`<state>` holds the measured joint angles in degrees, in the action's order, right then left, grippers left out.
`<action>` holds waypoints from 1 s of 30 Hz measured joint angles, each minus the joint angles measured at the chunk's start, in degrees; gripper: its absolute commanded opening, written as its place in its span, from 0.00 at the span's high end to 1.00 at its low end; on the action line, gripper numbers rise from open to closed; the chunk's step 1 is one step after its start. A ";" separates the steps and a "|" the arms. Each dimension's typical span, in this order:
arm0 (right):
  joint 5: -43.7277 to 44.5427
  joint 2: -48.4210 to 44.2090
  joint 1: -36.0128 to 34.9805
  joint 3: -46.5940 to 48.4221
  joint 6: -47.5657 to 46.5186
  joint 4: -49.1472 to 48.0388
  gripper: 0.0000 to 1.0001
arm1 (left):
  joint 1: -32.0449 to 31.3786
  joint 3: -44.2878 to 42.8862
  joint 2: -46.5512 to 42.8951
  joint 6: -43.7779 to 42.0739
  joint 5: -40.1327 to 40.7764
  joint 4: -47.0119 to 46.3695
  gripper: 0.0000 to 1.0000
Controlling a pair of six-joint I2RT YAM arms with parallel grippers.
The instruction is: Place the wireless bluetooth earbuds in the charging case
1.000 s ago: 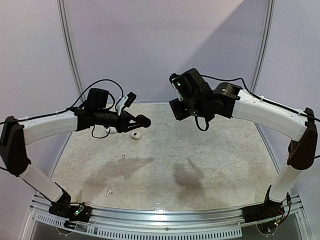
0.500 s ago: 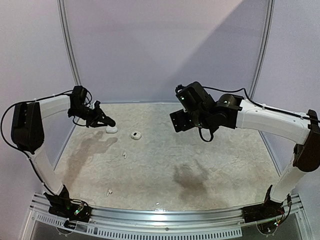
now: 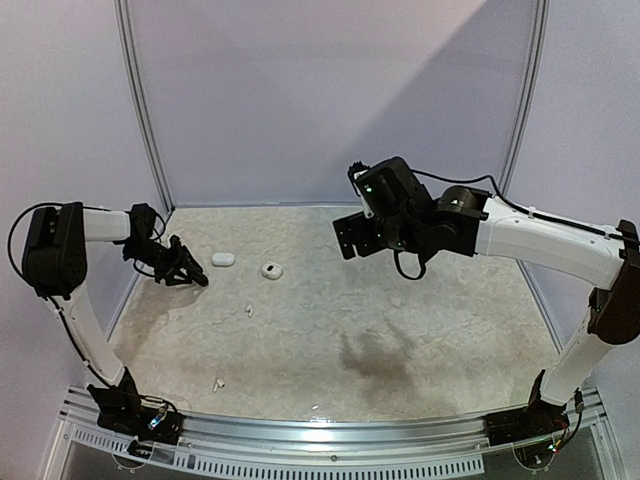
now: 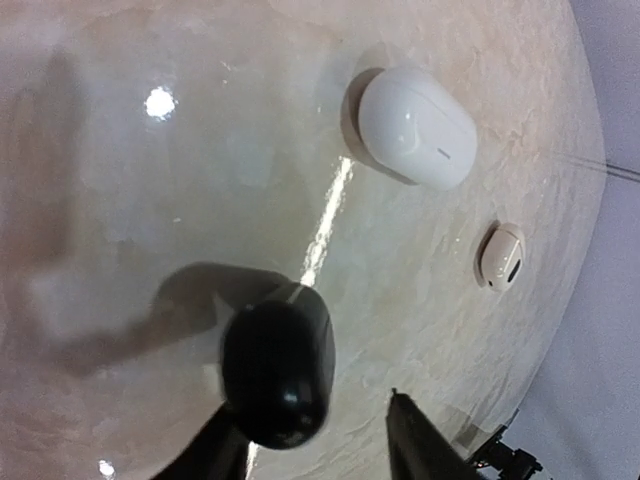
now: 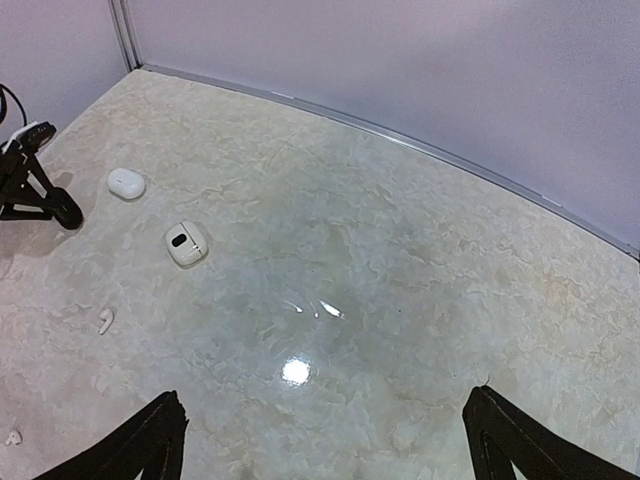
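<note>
A white stemmed earbud (image 3: 248, 310) lies on the table left of centre, and another (image 3: 217, 381) lies nearer the front; both also show in the right wrist view (image 5: 104, 320) (image 5: 12, 437). A closed white case (image 3: 223, 259) (image 4: 417, 141) and a white case with a dark slot (image 3: 271, 270) (image 4: 501, 257) lie at the back left. My left gripper (image 3: 190, 275) (image 4: 340, 420) is low over the table, left of the white cases. Its jaws stand apart. A black pill-shaped case (image 4: 278, 372) sits against one finger, with a gap to the other. My right gripper (image 3: 350, 238) (image 5: 325, 440) is open and empty, high above the table's middle.
The back wall and the left side wall with its metal strip (image 5: 125, 35) stand close to the left gripper. The table's front rail (image 3: 330, 430) runs along the near edge.
My left arm swung from the back centre to the far left and came down to the table, carrying the black case along. My right gripper dipped slightly and opened fully.
</note>
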<state>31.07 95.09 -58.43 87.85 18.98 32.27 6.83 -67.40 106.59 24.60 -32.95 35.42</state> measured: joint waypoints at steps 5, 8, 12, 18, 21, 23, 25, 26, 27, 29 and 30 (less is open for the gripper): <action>-0.17 0.00 0.00 1.03 0.00 -0.17 0.01 | 0.20 2.97 -0.09 1.66 0.74 -1.62 0.01; -0.22 0.00 0.00 1.03 0.00 -0.13 0.01 | 0.15 2.80 -1.29 2.95 5.81 0.94 0.01; -0.24 0.00 0.00 1.09 -0.20 -0.13 0.01 | -1.55 -5.35 -4.79 2.23 21.51 12.57 0.01; -0.13 0.00 0.00 1.14 -1.29 -0.17 0.01 | -9.84 -16.90 -11.28 -11.96 28.46 15.10 0.01; -0.11 0.00 0.00 1.38 -1.57 -0.04 0.01 | -16.11 -19.04 -10.34 -31.63 21.66 16.44 0.01; -0.13 0.00 0.00 1.62 -1.73 0.13 0.01 | -20.94 -22.56 -6.25 -47.76 19.32 20.96 0.01; -0.09 0.00 0.00 1.68 -1.88 0.42 0.01 | -25.20 -26.47 -0.81 -60.72 20.48 25.29 0.01; -0.07 0.00 0.00 1.68 -1.92 0.72 0.01 | -26.93 -28.74 2.29 -65.57 21.94 27.23 0.01; 0.00 0.00 0.00 1.68 -1.92 1.01 0.01 | -28.44 -31.63 5.79 -69.48 23.37 29.14 0.02; 0.07 0.00 0.00 1.68 -1.90 1.27 0.01 | -30.14 -38.34 12.79 -73.16 25.09 31.74 0.01; 0.07 0.00 -0.02 1.70 -1.88 1.42 0.01 | -30.34 -40.94 15.32 -73.16 25.27 32.09 0.01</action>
<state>31.14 95.09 -58.46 89.56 17.10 33.69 -23.51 -108.33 121.91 -48.56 -7.68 67.51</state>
